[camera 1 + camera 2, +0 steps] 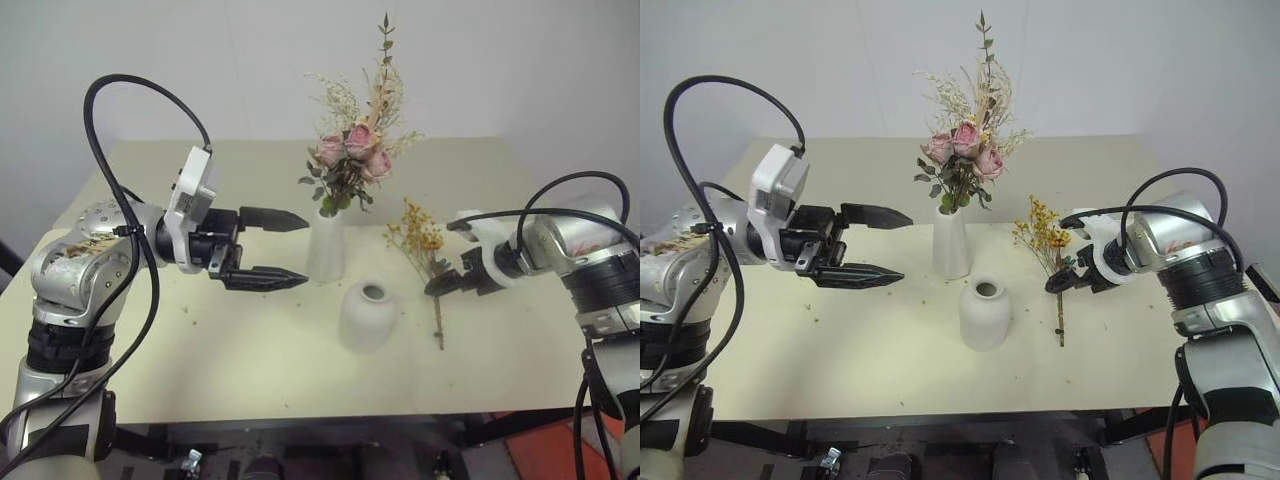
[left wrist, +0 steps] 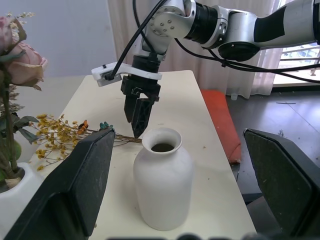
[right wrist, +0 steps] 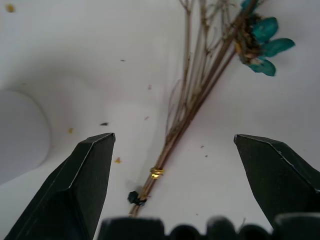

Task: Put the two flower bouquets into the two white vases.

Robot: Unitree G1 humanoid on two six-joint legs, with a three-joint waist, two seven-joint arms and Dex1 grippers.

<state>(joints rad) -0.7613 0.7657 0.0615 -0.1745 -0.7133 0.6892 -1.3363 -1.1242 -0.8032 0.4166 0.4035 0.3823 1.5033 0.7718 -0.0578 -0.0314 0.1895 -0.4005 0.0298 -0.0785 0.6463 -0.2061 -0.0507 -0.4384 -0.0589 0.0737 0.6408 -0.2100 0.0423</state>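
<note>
Rose bouquet (image 1: 352, 150) is standing upright in the tall vase (image 1: 326, 247) near the middle of the bench (image 1: 250, 360). The yellow spray (image 1: 428, 250) is lying flat on the bench, just right of the squat vase (image 1: 367, 316), which is sitting empty in front of the tall one. The right claw (image 1: 447, 280) is hanging over the spray's stems with fingers spread wide, gripping nothing. The left claw (image 1: 285, 250) is hovering left of the tall vase, fingers apart, holding nothing.
</note>
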